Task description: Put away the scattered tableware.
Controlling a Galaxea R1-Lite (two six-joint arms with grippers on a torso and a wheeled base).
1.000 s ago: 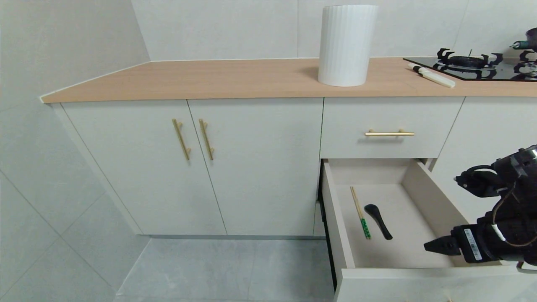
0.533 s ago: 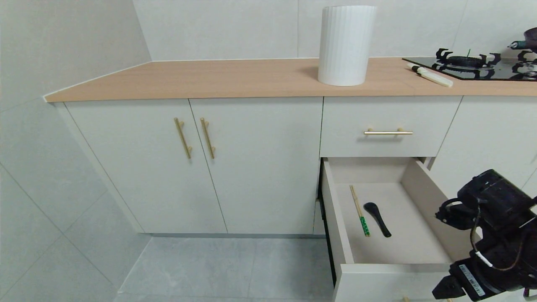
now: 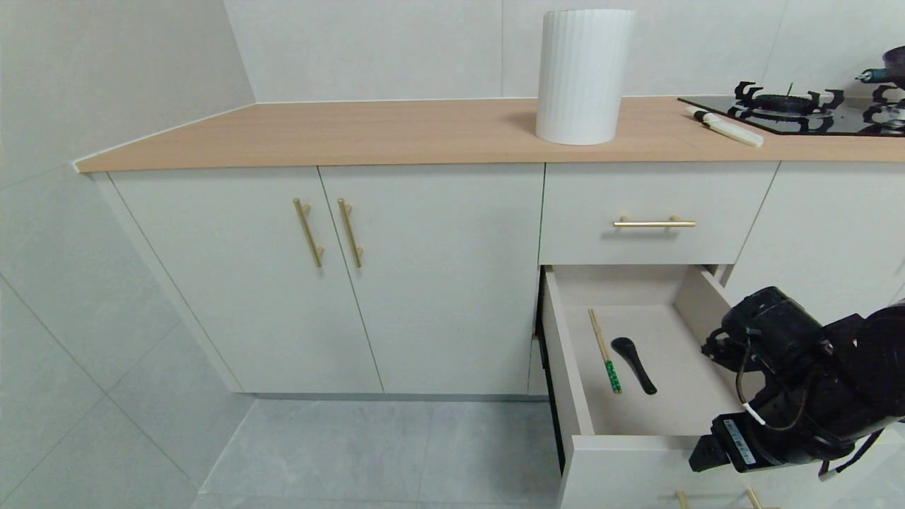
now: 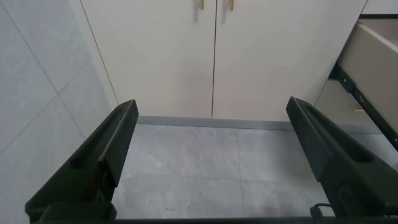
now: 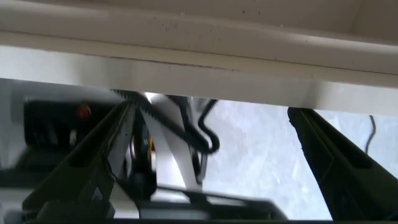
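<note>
The lower drawer [image 3: 567,367] stands pulled out under the wooden counter [image 3: 353,131]. Inside it, a pair of chopsticks [image 3: 605,351] with green ends lies on the drawer floor along the left wall. A black spoon [image 3: 633,364] lies just beside them to the right, its bowl toward the back. The two are close together but do not touch. The right arm [image 3: 792,382] hangs low at the drawer's front right corner, over the front panel and apart from both utensils. The right gripper [image 5: 210,112] has its fingers [image 5: 93,168] spread wide with nothing between them, and a pale panel edge runs just beyond its tips. The left gripper [image 4: 211,107] is also spread wide and holds nothing. It faces the two cabinet doors [image 4: 214,56] and the grey floor [image 4: 205,168], with the side of the pulled-out drawer off at one edge. Above the lower drawer, the upper drawer [image 3: 657,191] is closed, with its gold handle [image 3: 654,224] level. On the counter a tall white ribbed container [image 3: 583,74] stands upright, and to its right a pale stick-like utensil [image 3: 728,127] lies at the near edge of the black stove [image 3: 792,106].
</note>
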